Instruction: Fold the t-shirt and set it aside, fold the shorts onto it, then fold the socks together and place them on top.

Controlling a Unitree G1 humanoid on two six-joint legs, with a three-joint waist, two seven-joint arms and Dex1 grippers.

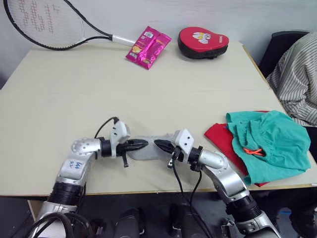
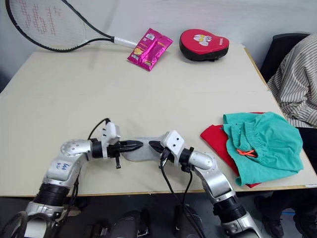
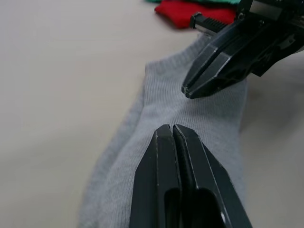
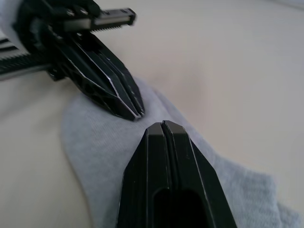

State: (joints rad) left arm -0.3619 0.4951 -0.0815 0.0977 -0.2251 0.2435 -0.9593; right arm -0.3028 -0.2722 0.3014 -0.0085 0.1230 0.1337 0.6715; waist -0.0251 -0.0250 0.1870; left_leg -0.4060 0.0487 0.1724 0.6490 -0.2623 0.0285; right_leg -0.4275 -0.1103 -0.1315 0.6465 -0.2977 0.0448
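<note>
The grey socks (image 1: 148, 154) lie flat near the table's front edge; I cannot tell whether one lies on the other. My left gripper (image 1: 145, 144) and right gripper (image 1: 156, 143) point at each other over the cloth, tips nearly meeting. Both are shut with no cloth between the fingers, as the left wrist view (image 3: 172, 128) and right wrist view (image 4: 162, 124) show. At the right of the table the teal shorts (image 1: 270, 139) with orange drawstring tips (image 1: 253, 151) lie on the red t-shirt (image 1: 220, 136), which sticks out at the left side.
At the back of the table (image 1: 74, 94) lie a tennis racket (image 1: 44, 25), a pink snack packet (image 1: 147, 46) and a red padded mitt (image 1: 202, 42). A person in a striped shirt (image 1: 299, 79) sits at the right edge.
</note>
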